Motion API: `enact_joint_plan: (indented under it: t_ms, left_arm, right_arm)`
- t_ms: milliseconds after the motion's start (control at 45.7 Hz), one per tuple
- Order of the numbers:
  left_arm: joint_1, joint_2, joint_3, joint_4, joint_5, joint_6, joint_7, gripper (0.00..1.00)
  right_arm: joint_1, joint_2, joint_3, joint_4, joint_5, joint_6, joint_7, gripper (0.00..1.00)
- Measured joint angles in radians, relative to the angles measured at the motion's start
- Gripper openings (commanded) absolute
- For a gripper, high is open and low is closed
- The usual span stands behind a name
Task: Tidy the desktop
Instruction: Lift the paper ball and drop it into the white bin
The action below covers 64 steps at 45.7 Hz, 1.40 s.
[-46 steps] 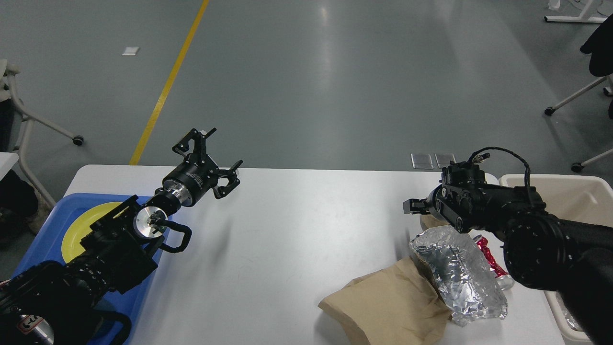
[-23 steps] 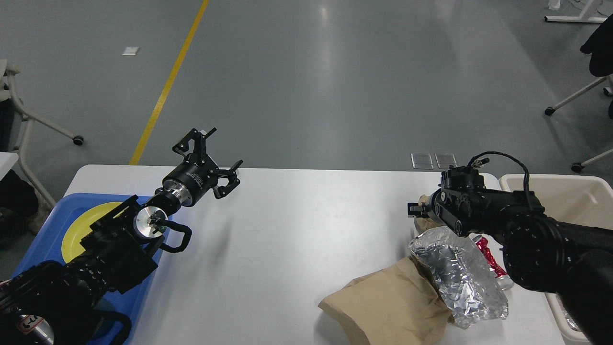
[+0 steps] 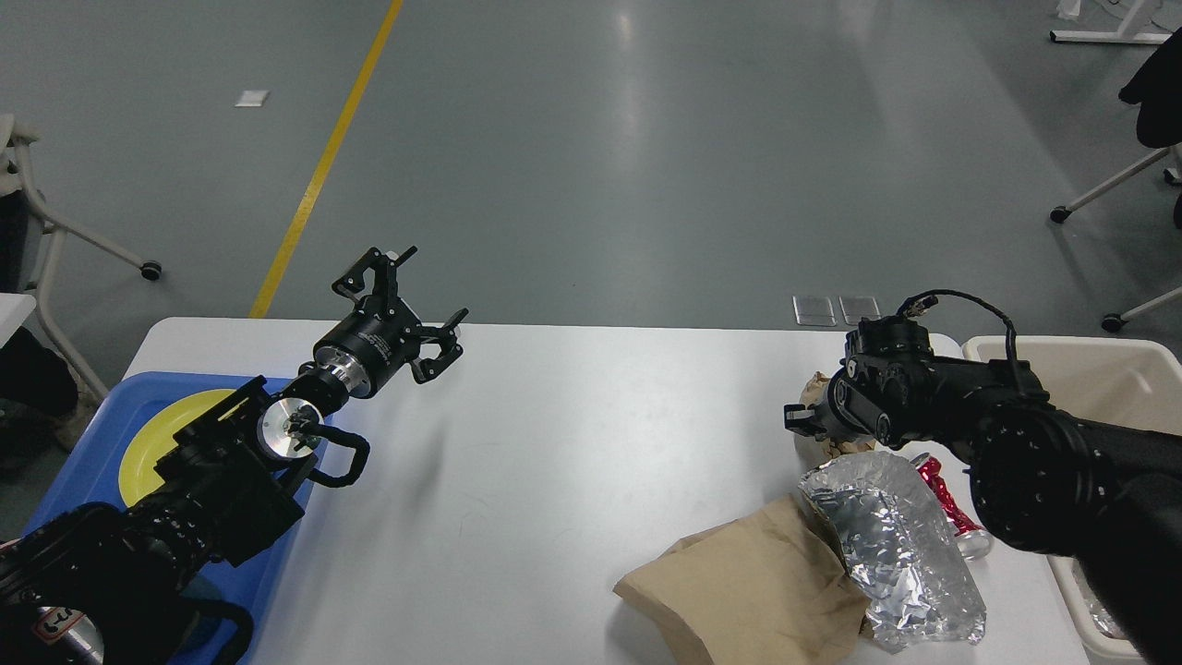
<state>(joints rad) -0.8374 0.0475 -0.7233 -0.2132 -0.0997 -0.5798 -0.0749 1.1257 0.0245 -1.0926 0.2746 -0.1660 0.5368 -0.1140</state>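
A lab or industrial test hall is suggested. A wide, glossy grey floor point(image 3: 646, 157) is seen beyond the desktop point(image 3: 572, 443), with overhead lights reflected in it. A yellow line point(image 3: 323, 162) is painted across the floor beyond the desktop's far left corner. Wheeled white furniture legs point(image 3: 1103, 189) stand beyond its far right corner, and a castor point(image 3: 150, 271) of another frame beyond its left. Two metal floor plates point(image 3: 836, 309) are set just behind its far edge. Two black robot arms point(image 3: 231, 462) are held over the desktop.
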Motion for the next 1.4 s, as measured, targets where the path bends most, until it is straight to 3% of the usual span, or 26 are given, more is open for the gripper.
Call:
enact_joint_plan:
  t_ms: [328, 547, 832, 985, 1226, 1401]
  left_arm:
    - [0.0, 0.0, 0.0, 0.0, 0.0, 0.0, 0.0, 0.97]
    - [0.0, 0.0, 0.0, 0.0, 0.0, 0.0, 0.0, 0.97]
    - [0.0, 0.0, 0.0, 0.0, 0.0, 0.0, 0.0, 0.97]
    - [0.0, 0.0, 0.001, 0.0, 0.0, 0.0, 0.0, 0.97]
    - [0.0, 0.0, 0.001, 0.0, 0.0, 0.0, 0.0, 0.97]
    - [0.0, 0.0, 0.0, 0.0, 0.0, 0.0, 0.0, 0.97]
  right_arm:
    - [0.094, -0.028, 0.07, 0.077, 0.001, 0.041, 0.002, 0.0]
    - [0.333, -0.143, 0.17, 0.315, 0.0, 0.182, 0.005, 0.0]
    - [0.591, -0.282, 0.208, 0.348, 0.0, 0.314, 0.005, 0.0]
    - [0.677, -0.392, 0.157, 0.34, -0.017, 0.322, -0.001, 0.0]
    - [0.722, -0.491, -0.089, 0.262, -0.022, 0.295, 0.002, 0.0]
    - [0.68, -0.565, -0.198, 0.246, -0.012, 0.191, 0.002, 0.0]
